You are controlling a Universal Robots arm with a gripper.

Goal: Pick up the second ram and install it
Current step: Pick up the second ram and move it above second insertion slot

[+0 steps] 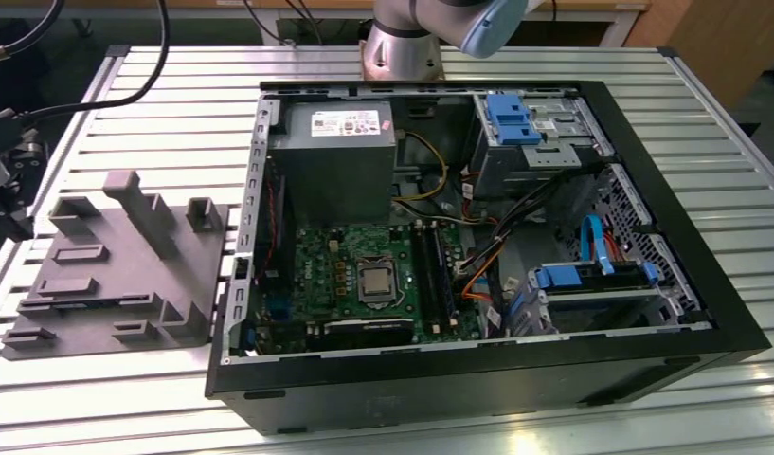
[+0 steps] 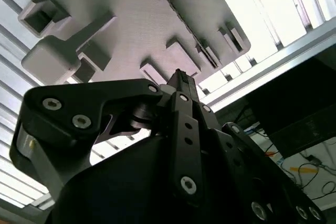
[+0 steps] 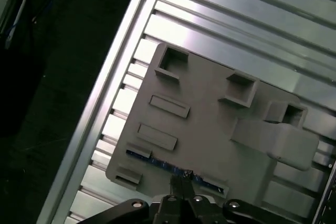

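The second ram [image 3: 157,161] is a thin blue board standing on edge in a slot of the grey holder block [image 3: 210,124], near the block's edge. My gripper [image 3: 181,180] hovers above the block with its two black fingers pressed together, the tips lined up over the middle of the ram; I see nothing between them. In the second wrist view the gripper [image 2: 181,77] is shut, with the grey holder block [image 2: 131,19] behind it. In the exterior view the holder block [image 1: 109,265] lies at the left of the open computer case [image 1: 488,237].
Inside the case lie the green motherboard [image 1: 349,275], dark memory slots [image 1: 431,270], a grey power supply [image 1: 330,156] and blue drive clips [image 1: 513,118]. The ribbed metal table [image 1: 134,104] ends just past the holder block, beyond which is dark floor [image 3: 47,77].
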